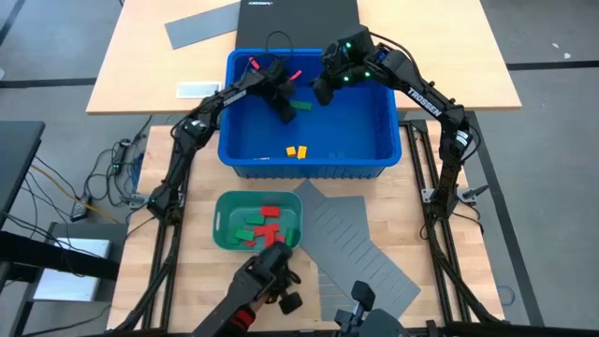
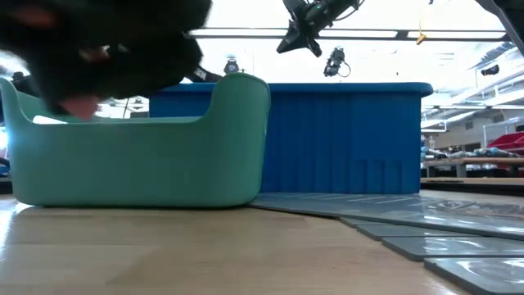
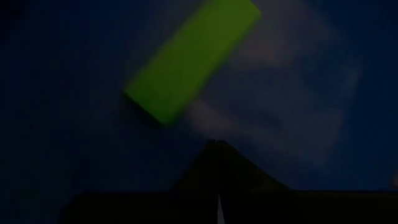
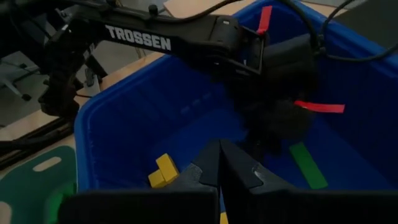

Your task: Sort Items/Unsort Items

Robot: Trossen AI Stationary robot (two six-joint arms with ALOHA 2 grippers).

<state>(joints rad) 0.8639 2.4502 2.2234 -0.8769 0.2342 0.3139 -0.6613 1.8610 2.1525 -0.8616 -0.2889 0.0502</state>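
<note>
You've got the left gripper (image 1: 286, 114) clenched empty in the blue bin (image 1: 245, 154), a green block (image 3: 189, 59) just ahead of its tips. Right gripper (image 1: 321, 94) clenched too, w/ yellow blocks (image 4: 163, 171) well below its tips.

A: Any lettering to read?
B: "TROSSEN" in white on the left arm (image 4: 140, 38), seen from the right wrist.
A: Elsewhere?
B: The same word on the right arm (image 1: 423, 101) from above. Nothing else is legible.
</note>
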